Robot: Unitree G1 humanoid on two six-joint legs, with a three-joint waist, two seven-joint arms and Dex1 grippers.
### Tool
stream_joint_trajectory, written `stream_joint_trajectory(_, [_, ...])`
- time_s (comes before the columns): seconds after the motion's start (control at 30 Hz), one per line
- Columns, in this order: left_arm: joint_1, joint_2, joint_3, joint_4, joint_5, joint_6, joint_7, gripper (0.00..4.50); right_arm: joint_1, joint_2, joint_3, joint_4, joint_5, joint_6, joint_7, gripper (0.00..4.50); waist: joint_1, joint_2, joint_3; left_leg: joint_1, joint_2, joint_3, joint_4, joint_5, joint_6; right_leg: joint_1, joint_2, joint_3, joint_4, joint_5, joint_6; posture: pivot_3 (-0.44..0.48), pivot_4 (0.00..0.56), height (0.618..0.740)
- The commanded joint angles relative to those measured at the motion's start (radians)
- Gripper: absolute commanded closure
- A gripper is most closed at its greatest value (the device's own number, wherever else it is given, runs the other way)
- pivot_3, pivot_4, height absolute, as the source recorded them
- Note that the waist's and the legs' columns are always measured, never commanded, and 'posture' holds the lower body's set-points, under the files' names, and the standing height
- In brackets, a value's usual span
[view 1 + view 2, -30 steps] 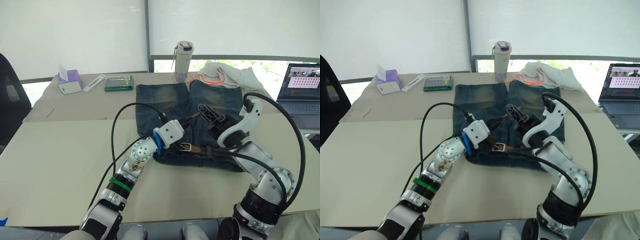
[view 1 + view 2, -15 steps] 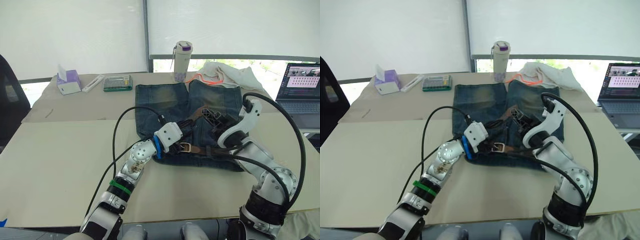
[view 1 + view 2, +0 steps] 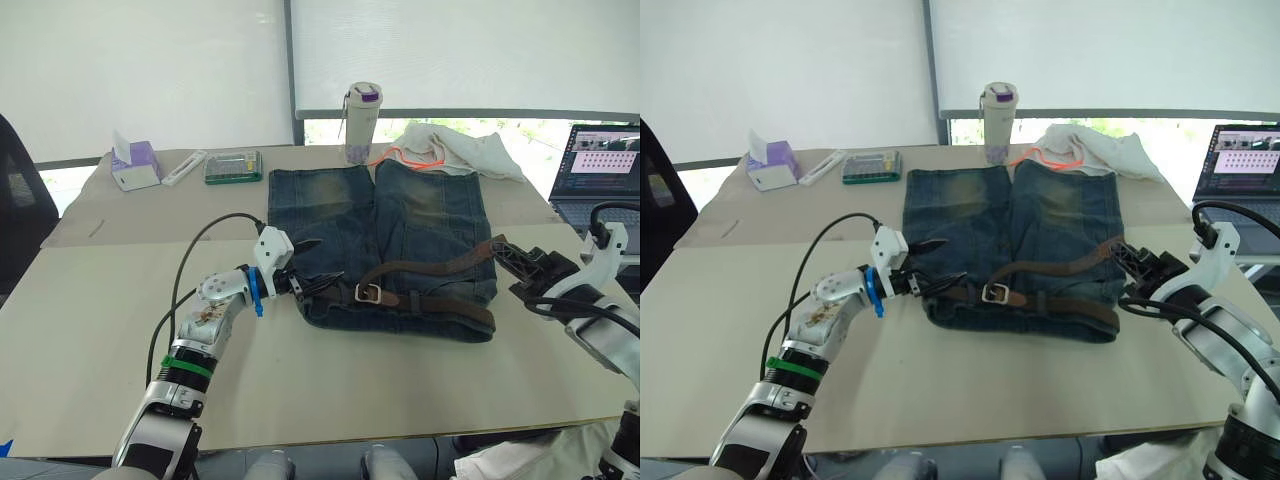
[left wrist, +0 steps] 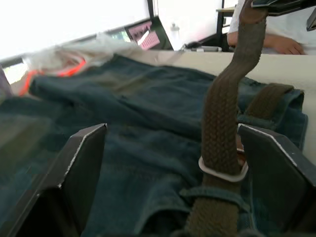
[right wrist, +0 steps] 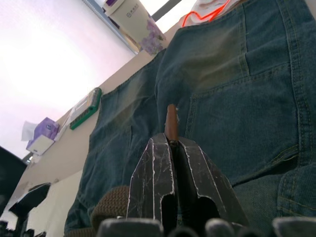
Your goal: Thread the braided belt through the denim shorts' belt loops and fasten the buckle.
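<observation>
Jaws: right gripper clamped on braided belt tail, newly drawn rightward through buckle off denim shorts; left gripper spread, retreated to waistband: fastening underway.

Far edge of the surface holds a tissue box, a white remote-like bar, a green case and a tall bottle. A white cloth with orange cord lies beside the bottle. An open laptop stands at the right.

Beige table, white window blinds
</observation>
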Motion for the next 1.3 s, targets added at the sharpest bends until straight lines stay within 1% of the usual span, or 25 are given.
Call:
stream_joint_trajectory(0.03, [-0.033,-0.019,0.029,0.008,-0.088,0.067,-0.109,0.03,0.017,-0.021,0.005,0.0,0.033,-0.018,0.044,4.5,0.001,0.0,0.0,0.0,0.0,0.0,0.0,0.0,0.0,0.0,0.0,0.0,0.0,0.0,0.0,0.0,0.15,0.74])
stream_joint_trajectory(0.17, [-0.091,-0.051,0.011,0.122,-0.051,0.037,-0.165,0.03,0.027,-0.01,0.032,-0.005,0.044,-0.027,0.052,4.5,0.002,0.0,0.0,0.0,0.0,0.0,0.001,0.0,0.001,0.0,0.0,0.0,0.0,0.0,0.0,0.0,0.15,0.74])
stream_joint_trajectory(0.2, [-0.107,-0.061,0.01,0.148,-0.041,0.024,-0.175,0.56,0.031,-0.008,0.035,-0.006,0.045,-0.029,0.051,4.5,0.002,0.0,0.0,0.0,0.0,0.0,0.001,0.0,0.001,0.0,0.0,0.0,0.0,0.0,0.0,0.0,0.15,0.74])
stream_joint_trajectory(0.33, [-0.163,-0.101,0.0,0.257,-0.003,-0.033,-0.213,1.75,0.036,-0.006,0.042,-0.01,0.046,-0.045,0.041,4.5,0.003,0.0,0.0,-0.001,0.0,0.0,0.001,-0.001,0.002,0.0,0.0,0.0,-0.001,0.0,0.0,0.0,0.15,0.74])
stream_joint_trajectory(0.4, [-0.181,-0.12,0.003,0.303,0.01,-0.054,-0.223,2.54,0.045,-0.006,0.04,-0.014,0.048,-0.052,0.04,4.5,0.003,0.0,0.0,-0.001,0.0,0.0,0.001,-0.001,0.002,0.0,0.0,0.0,-0.001,0.0,0.0,0.0,0.15,0.74])
stream_joint_trajectory(0.47, [-0.197,-0.137,0.009,0.364,0.031,-0.089,-0.217,3.17,0.062,-0.011,0.029,-0.019,0.054,-0.061,0.038,4.5,0.005,-0.001,0.0,-0.001,0.0,0.0,0.001,-0.001,0.002,0.0,0.0,0.0,-0.001,0.0,0.0,0.0,0.15,0.74])
stream_joint_trajectory(0.57, [-0.215,-0.153,0.02,0.424,0.051,-0.127,-0.212,4.25,0.082,-0.021,0.023,-0.025,0.063,-0.075,0.035,4.5,0.004,-0.001,0.0,-0.001,0.0,0.0,0.002,-0.001,0.002,0.0,0.0,0.0,-0.001,0.0,0.0,0.0,0.15,0.74])
stream_joint_trajectory(0.6, [-0.219,-0.157,0.021,0.436,0.054,-0.136,-0.217,4.49,0.086,-0.023,0.023,-0.026,0.065,-0.079,0.033,4.5,0.004,-0.001,0.0,-0.001,0.0,0.0,0.002,-0.001,0.002,0.0,0.0,0.0,-0.001,0.0,0.0,0.0,0.15,0.74])
stream_joint_trajectory(0.67, [-0.219,-0.167,0.022,0.445,0.05,-0.129,-0.235,4.49,0.093,-0.028,0.024,-0.029,0.07,-0.084,0.029,4.5,0.003,-0.001,0.0,-0.001,0.0,0.0,0.002,-0.001,0.002,0.0,0.0,0.0,-0.001,0.0,0.0,0.0,0.15,0.74])
stream_joint_trajectory(0.9, [-0.215,-0.204,0.022,0.498,0.088,-0.173,-0.207,4.49,0.122,-0.058,0.014,-0.031,0.078,-0.084,0.029,4.5,0.005,-0.001,0.0,-0.001,-0.001,0.0,0.002,-0.001,0.002,0.0,0.0,0.0,-0.001,0.0,0.0,0.0,0.15,0.74])
stream_joint_trajectory(1.03, [-0.23,-0.217,0.003,0.569,0.153,-0.226,-0.156,4.49,0.123,-0.074,0.018,-0.022,0.076,-0.088,0.032,4.5,0.008,-0.001,0.0,-0.001,-0.001,0.0,0.002,-0.001,0.002,0.001,-0.001,0.0,-0.001,0.0,0.001,0.0,0.15,0.74])
stream_joint_trajectory(1.2, [-0.244,-0.216,-0.039,0.639,0.235,-0.257,-0.169,4.49,0.125,-0.079,0.021,-0.023,0.078,-0.091,0.033,4.5,0.008,-0.001,0.0,-0.001,-0.001,0.0,0.003,-0.001,0.002,0.002,-0.001,0.0,-0.001,0.0,0.001,0.0,0.15,0.74])
stream_joint_trajectory(1.3, [-0.251,-0.221,-0.056,0.679,0.274,-0.259,-0.152,4.49,0.13,-0.084,0.019,-0.025,0.08,-0.093,0.035,4.5,0.009,-0.001,0.0,-0.001,-0.001,0.001,0.003,-0.001,0.002,0.002,-0.001,0.0,-0.001,-0.001,0.002,0.0,0.15,0.74])
